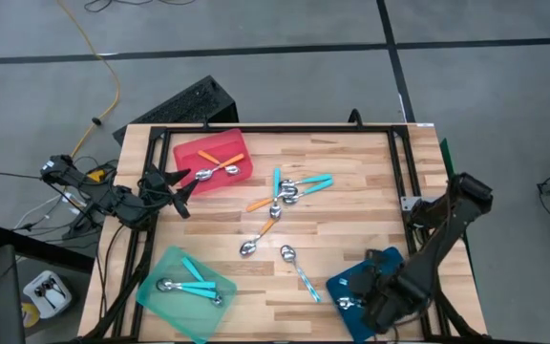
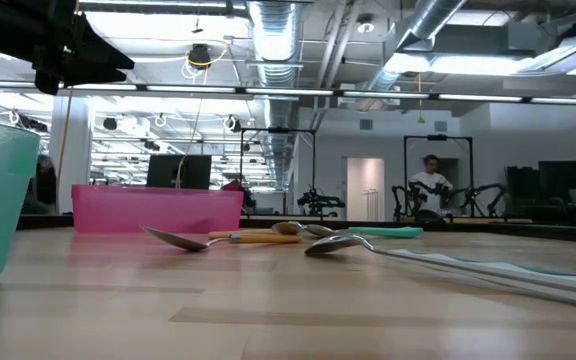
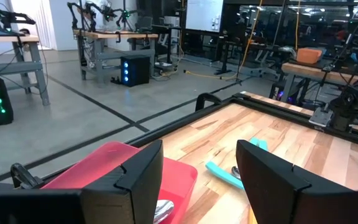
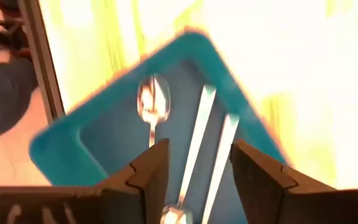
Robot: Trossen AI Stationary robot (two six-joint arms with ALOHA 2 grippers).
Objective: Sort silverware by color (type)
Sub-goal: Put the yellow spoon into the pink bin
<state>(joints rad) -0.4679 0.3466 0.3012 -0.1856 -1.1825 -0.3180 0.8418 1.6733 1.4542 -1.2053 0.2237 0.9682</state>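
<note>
**Claws.** The right gripper (image 4: pixel 197 149) hangs over the flat dark-blue plastic tray (image 4: pixel 92 134) at the table's near right corner. Its jaws are spread with nothing between them. The left gripper (image 3: pixel 201 152) hovers at the edge of the flat red plastic tray (image 3: pixel 104 165), also spread and empty.

**Risks, as judged.**
- The right fingers are well above the spoons in the blue tray. Closing or drifting lower down could snag a handle or nudge the tray.
- The loose spoons mid-table overlap, so pinching one may drag its neighbour.
- The thin handles lie flat on the wooden table (image 1: pixel 351 158), and the fingers could slip off them.

**Count.**
- Blue tray: three pale-blue patterned-handled metal spoons (image 4: pixel 153 102), as far as the right wrist view shows.
- Red tray: two orange-handled metal spoons (image 1: pixel 222 168), crossed.
- Flat mint-green plastic tray (image 1: pixel 160 306): turquoise-handled metal spoons (image 1: pixel 197 287), two certain, perhaps a third.
- Loose on the table:
  - A cluster of turquoise-handled spoons (image 1: pixel 299 184), two or three.
  - Two orange-handled spoons (image 1: pixel 262 227), touching that cluster.
  - One pale patterned spoon (image 1: pixel 299 269), lying apart.
</note>
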